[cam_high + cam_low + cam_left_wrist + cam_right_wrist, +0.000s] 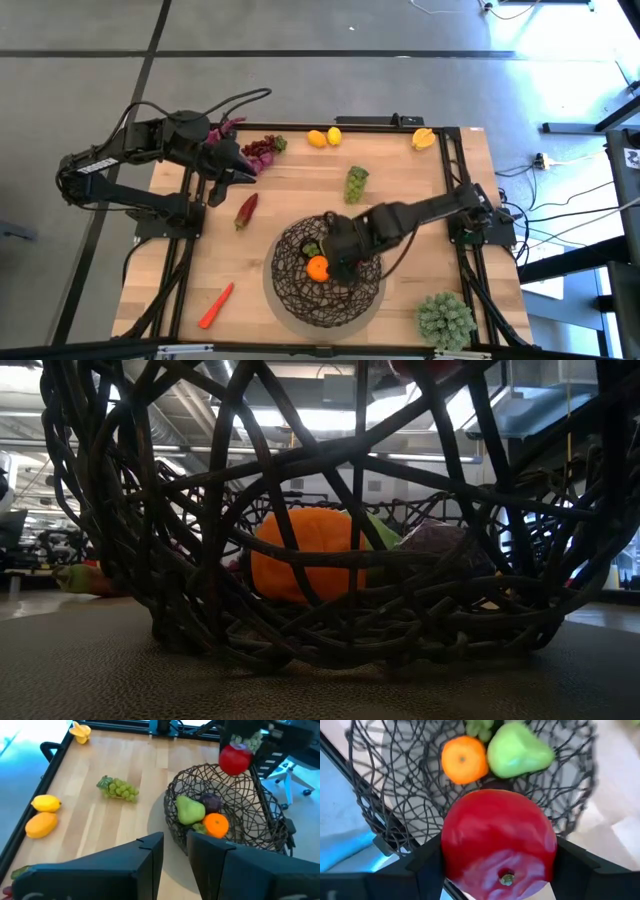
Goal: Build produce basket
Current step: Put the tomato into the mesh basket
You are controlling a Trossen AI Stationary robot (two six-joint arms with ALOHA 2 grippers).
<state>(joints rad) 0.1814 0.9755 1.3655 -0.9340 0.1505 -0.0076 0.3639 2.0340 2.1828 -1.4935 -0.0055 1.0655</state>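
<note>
From above, the right gripper (338, 250) reaches over the basket (290, 285), and the left gripper (243, 172) waits well away from it, fingers nearly closed on nothing. The level view shows an orange (300, 555) inside the basket. The right wrist view shows a red apple (497, 842) clamped above it.

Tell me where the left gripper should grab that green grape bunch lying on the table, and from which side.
Grip the green grape bunch across its narrow middle, coming straight down from above. It lies flat on the bare table, clear of the basket and lemons, so judging by that, a top-down pinch looks safest.
</note>
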